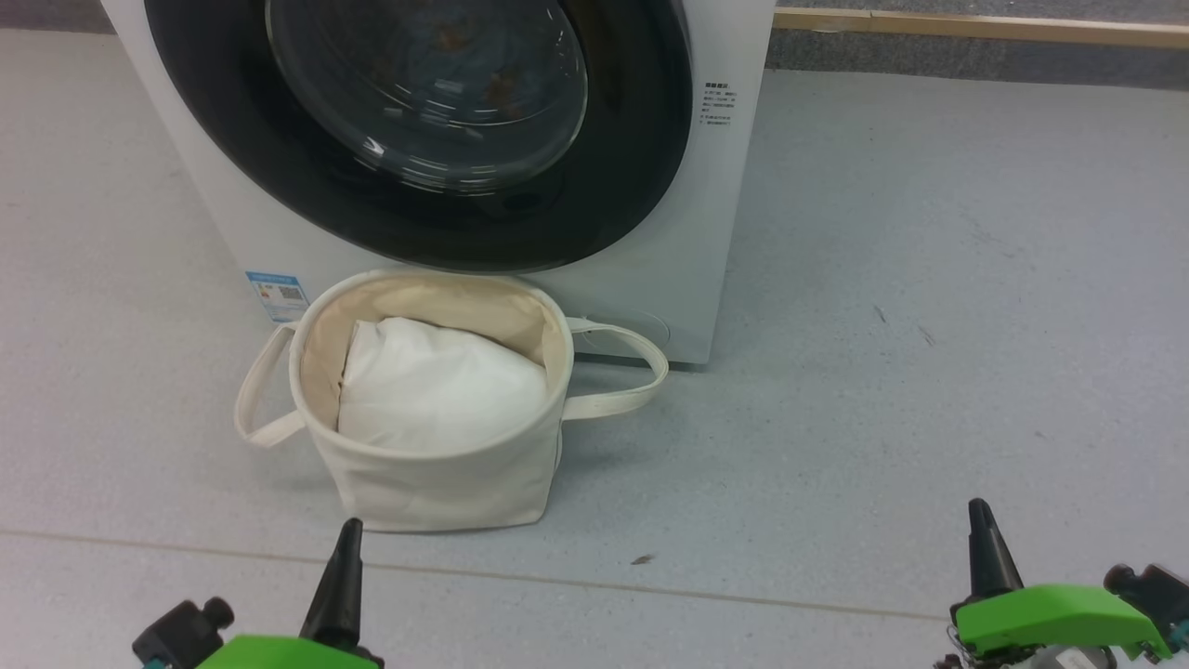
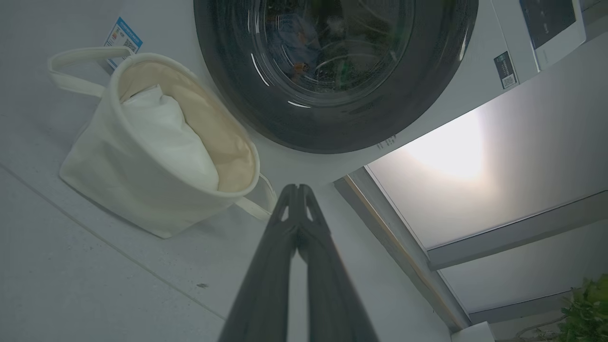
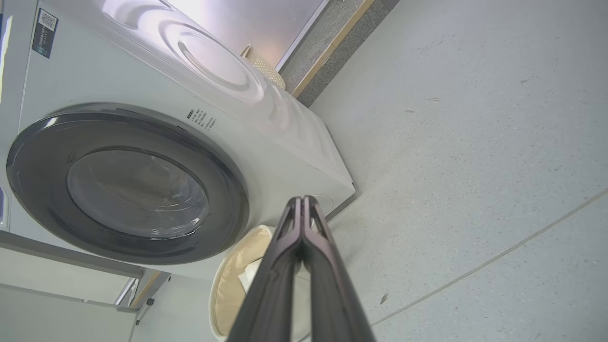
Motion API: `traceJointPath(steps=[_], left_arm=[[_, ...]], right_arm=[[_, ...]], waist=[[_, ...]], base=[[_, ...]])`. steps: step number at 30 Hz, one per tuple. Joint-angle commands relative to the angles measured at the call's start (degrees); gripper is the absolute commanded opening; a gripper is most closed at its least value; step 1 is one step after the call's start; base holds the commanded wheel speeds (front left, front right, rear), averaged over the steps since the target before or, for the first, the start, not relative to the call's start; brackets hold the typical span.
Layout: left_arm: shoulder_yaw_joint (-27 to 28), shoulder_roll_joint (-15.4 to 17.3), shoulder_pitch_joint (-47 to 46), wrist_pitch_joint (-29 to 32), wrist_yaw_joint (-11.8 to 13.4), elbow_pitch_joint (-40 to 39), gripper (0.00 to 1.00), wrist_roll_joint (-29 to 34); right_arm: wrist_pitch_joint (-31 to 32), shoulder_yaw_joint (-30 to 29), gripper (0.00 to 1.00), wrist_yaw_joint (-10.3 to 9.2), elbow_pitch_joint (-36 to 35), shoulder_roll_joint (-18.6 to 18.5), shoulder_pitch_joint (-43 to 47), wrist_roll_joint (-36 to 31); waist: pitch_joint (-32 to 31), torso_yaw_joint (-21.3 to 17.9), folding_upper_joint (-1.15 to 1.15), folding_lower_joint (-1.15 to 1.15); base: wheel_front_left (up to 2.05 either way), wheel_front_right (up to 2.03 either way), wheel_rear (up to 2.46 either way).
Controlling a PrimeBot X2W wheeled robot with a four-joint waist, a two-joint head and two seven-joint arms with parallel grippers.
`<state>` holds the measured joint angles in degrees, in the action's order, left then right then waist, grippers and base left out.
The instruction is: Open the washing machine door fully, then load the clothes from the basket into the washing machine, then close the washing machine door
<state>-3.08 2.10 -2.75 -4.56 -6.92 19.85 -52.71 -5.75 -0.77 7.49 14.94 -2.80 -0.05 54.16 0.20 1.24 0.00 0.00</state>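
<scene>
The white washing machine (image 1: 729, 232) stands ahead with its black-rimmed washing machine door (image 1: 641, 177) lying flat against the front. Behind the glass bowl, light-blue fabric with orange prints, the clothes (image 2: 290, 45), shows dimly inside the drum. In front of the machine sits the cream basket (image 1: 427, 488), holding a plain white pillow-like liner (image 1: 437, 386). My left gripper (image 1: 350, 531) is shut just short of the basket's near wall, nothing between its fingers. My right gripper (image 1: 979, 511) is shut over bare floor at the lower right. The wrist views show each pair of fingers pressed together (image 2: 298, 188) (image 3: 302, 199).
A wooden skirting strip (image 1: 975, 26) runs along the far wall right of the machine. A floor seam (image 1: 743, 595) crosses in front of me, with a small speck of debris (image 1: 641, 559) near it. A green plant (image 2: 589, 308) and a woven bin (image 3: 263, 64) stand beyond the machine.
</scene>
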Motion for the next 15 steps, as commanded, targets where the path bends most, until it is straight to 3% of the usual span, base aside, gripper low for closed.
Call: traceJointPath(steps=[1, 15], left_arm=[[1.4, 0.5, -2.8, 0.5, -0.3, -2.2, 0.0, -1.3], [3.2, 0.6, -2.9, 2.8, -0.3, -3.0, 0.0, -9.8]], right_arm=[[0.4, 0.3, 0.0, 0.0, -1.7, -1.0, -3.1, 1.4], [2.7, -0.7, 0.0, 0.0, -1.5, -1.1, -3.7, 9.9]], waist=[[0.0, 0.0, 0.0, 0.0], [0.0, -0.3, 0.0, 0.0]], base=[[0.0, 0.0, 0.0], [0.0, 0.0, 0.0]])
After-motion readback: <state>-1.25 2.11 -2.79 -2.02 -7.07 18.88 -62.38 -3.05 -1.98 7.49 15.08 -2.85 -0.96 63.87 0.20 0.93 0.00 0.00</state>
